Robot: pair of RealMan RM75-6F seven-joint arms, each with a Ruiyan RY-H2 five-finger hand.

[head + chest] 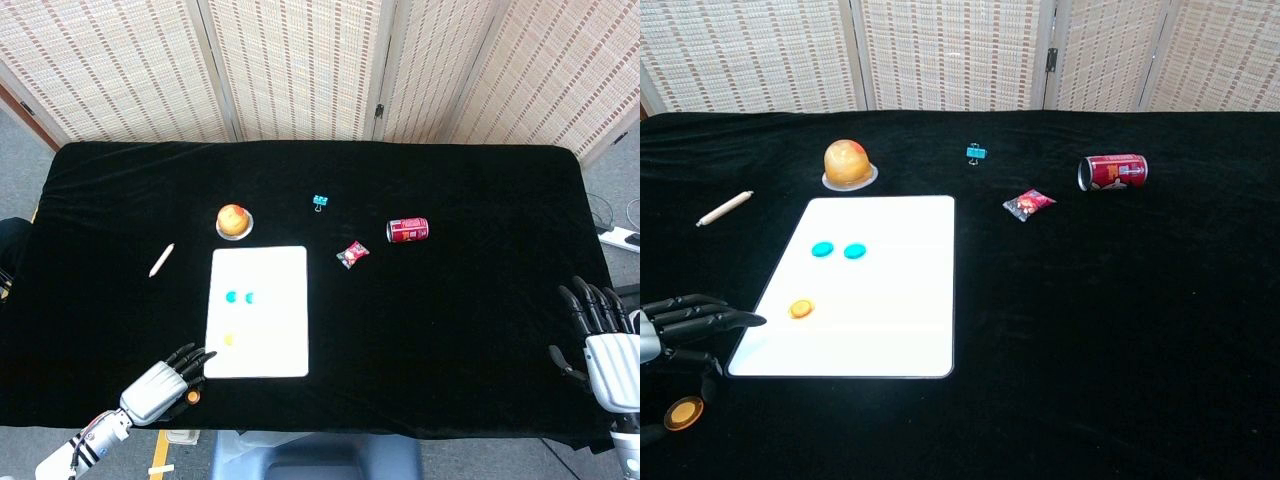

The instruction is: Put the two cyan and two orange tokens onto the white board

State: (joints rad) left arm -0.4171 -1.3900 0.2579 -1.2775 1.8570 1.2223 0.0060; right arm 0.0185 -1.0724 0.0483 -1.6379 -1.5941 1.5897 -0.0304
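Woven screens behind a cloth-draped table

A black velvet-covered table (470, 330) is backed by beige woven folding screen panels (300, 70); grey floor (20, 160) is seen at both sides, where a white power strip (622, 238) is laid.

Upturned jelly cup toward the table's far edge, blue clip (974, 152), candy wrapper (1029, 204), tipped red can (1113, 171), and a pale stick (724, 208) toward the left edge.

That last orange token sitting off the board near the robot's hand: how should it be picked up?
Probably by its rim, from the side. The orange token is a thin disc lying flat on the cloth, so only its edges offer purchase. The left hand, open just beside it, could pinch across it with thumb and finger.
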